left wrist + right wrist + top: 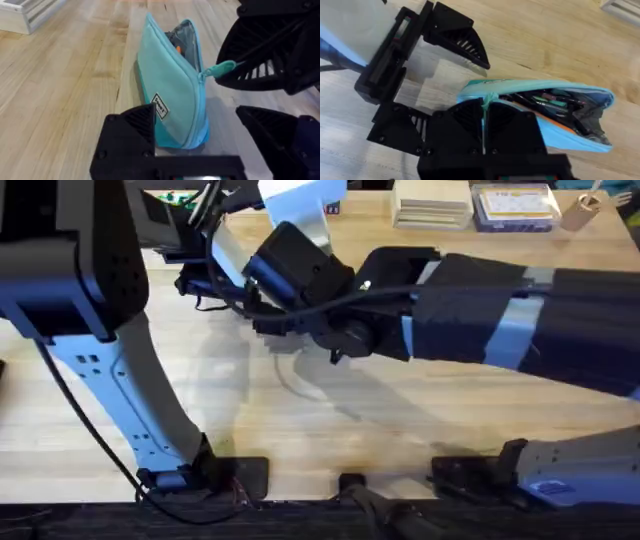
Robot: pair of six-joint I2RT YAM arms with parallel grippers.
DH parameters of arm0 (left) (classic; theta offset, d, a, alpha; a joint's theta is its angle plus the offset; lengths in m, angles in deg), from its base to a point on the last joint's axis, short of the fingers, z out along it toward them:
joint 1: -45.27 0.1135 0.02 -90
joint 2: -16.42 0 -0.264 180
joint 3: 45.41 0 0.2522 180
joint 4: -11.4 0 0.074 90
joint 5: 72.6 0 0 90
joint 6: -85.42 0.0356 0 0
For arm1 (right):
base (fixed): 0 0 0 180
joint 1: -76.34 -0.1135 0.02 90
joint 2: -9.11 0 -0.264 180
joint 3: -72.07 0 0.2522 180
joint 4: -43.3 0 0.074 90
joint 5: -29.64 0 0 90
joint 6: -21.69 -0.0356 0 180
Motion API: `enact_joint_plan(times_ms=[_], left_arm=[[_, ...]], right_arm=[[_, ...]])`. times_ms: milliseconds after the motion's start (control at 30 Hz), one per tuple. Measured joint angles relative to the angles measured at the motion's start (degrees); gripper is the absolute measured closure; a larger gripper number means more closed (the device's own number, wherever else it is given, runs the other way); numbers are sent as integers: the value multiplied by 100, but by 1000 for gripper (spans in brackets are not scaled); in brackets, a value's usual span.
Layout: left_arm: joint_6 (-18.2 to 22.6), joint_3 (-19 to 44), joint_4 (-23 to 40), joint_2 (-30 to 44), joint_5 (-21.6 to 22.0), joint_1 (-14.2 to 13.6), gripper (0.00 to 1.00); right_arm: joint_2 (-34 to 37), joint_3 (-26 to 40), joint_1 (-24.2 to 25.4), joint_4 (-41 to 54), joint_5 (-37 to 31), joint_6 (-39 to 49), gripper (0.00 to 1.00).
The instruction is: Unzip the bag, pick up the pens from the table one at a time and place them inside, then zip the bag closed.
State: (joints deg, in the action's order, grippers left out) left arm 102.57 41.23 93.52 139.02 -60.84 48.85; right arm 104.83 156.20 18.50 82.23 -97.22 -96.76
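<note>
Both arms show pale blue links with black joint housings. Black cables loop along them. The left end effector (210, 145) wears black fingers with ribbed triangular webbing; the right end effector (484, 132) matches, black, ribbed.

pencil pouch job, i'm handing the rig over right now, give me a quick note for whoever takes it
Right pincer: shut on the teal zipper pull at one end of the pencil pouch.
Left pincer: open, its fingers on either side of the pouch's near end, not yet gripping it.
Pouch: standing upright, zipper mostly open.
Done: unzipped; pens already inside, one orange.
Left: draw the pull along the zipper to close the pouch, then release.
</note>
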Motion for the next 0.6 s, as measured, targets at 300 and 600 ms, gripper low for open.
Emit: enact_joint_plan(times_ms=[300,600], left_arm=[[-1,0,4,2,-2,-130,35],[3,4,-11,0,-23,-130,811]], right_arm=[[0,0,0,-2,1,2,971],[0,0,0,-1,2,2,971]])
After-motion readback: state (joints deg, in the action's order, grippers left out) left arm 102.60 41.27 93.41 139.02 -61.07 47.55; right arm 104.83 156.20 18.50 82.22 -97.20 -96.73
